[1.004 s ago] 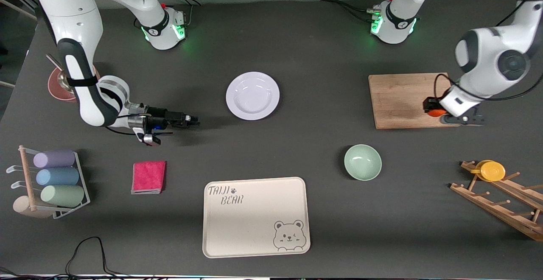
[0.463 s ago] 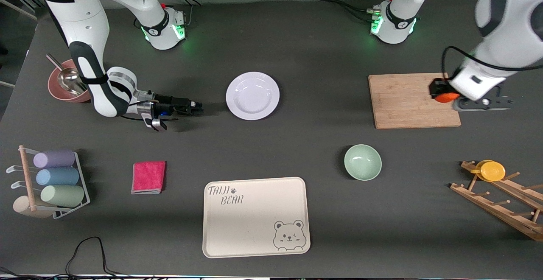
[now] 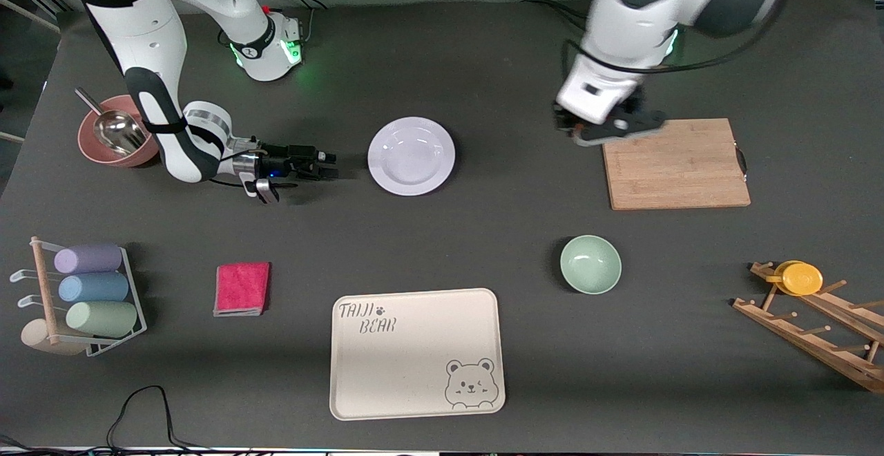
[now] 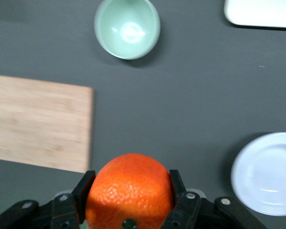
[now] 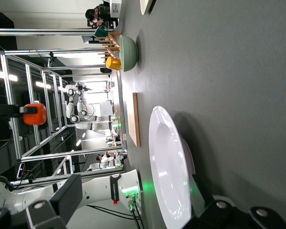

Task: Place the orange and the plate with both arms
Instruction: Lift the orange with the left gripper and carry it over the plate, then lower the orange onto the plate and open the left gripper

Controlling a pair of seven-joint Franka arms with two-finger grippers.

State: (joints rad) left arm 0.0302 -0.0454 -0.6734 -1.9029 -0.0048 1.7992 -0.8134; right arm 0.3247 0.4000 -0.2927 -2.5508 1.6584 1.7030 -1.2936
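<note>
The orange [image 4: 128,195] sits clamped between my left gripper's [image 4: 129,179] two fingers, up in the air. In the front view that left gripper [image 3: 587,128] hangs over the table at the cutting board's [image 3: 673,164] corner toward the plate, and its hand hides the orange. The white plate [image 3: 411,156] lies flat mid-table. My right gripper [image 3: 328,164] lies low and level beside the plate, toward the right arm's end, a short gap from the rim. It is open, with nothing in it. The right wrist view shows the plate [image 5: 169,167] edge-on ahead of my right gripper [image 5: 133,186].
A mint-green bowl [image 3: 590,264] and a beige bear tray [image 3: 416,352] lie nearer the camera. A pink cloth [image 3: 242,288], a rack of cups [image 3: 83,297], a wooden rack with a yellow cup [image 3: 801,278] and a red bowl with a scoop [image 3: 110,139] ring the table.
The left arm lifted the orange off the cutting board and swung it toward the plate. The right gripper slid closer to the plate's rim, still open.
</note>
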